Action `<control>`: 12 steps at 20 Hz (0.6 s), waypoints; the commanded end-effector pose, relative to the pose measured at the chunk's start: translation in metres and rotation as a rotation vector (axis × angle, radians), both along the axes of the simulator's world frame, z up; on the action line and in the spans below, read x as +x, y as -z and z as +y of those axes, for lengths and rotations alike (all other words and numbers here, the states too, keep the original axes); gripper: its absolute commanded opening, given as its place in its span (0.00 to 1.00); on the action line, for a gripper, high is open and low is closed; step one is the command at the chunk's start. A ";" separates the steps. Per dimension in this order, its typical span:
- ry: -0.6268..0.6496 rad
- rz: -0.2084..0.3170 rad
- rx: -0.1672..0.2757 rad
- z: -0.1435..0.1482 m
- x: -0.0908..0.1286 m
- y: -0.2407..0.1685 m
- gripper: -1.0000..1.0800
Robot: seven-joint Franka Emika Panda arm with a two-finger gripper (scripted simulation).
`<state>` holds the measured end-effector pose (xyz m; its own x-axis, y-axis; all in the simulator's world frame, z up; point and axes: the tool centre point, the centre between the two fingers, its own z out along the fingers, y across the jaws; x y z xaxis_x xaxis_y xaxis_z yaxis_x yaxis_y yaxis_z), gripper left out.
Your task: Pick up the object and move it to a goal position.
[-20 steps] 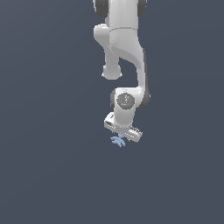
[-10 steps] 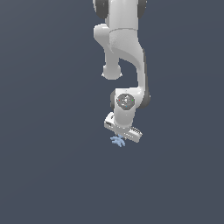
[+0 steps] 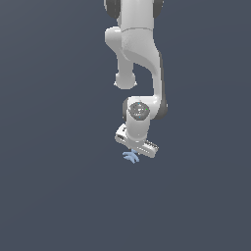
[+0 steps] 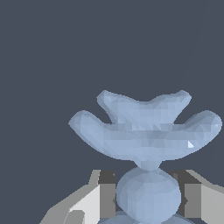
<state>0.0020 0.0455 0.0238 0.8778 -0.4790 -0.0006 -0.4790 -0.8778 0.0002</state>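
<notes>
In the exterior view one pale-blue spiky object (image 3: 131,157) sits directly under the one white gripper (image 3: 135,150), toward that view's left of the hand's underside, with a single arm rising above against plain dark grey ground. In the wrist view the object (image 4: 146,131) shows four upturned prongs above a rounded knob, and that knob sits between the two dark finger pads (image 4: 106,197), which press on it from either side, so the hand is nearly closed and gripping it.
</notes>
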 end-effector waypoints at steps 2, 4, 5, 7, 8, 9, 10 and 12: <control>0.001 -0.001 0.000 -0.008 -0.003 -0.012 0.00; 0.001 -0.001 0.000 -0.015 -0.006 -0.022 0.00; 0.001 -0.001 0.000 -0.019 -0.008 -0.028 0.00; 0.001 -0.001 0.000 -0.028 -0.012 -0.041 0.00; 0.001 -0.001 0.001 -0.032 -0.014 -0.048 0.00; 0.001 -0.001 0.001 -0.038 -0.017 -0.055 0.00; 0.001 -0.001 0.001 -0.043 -0.019 -0.063 0.00; 0.001 -0.001 0.001 -0.055 -0.025 -0.081 0.00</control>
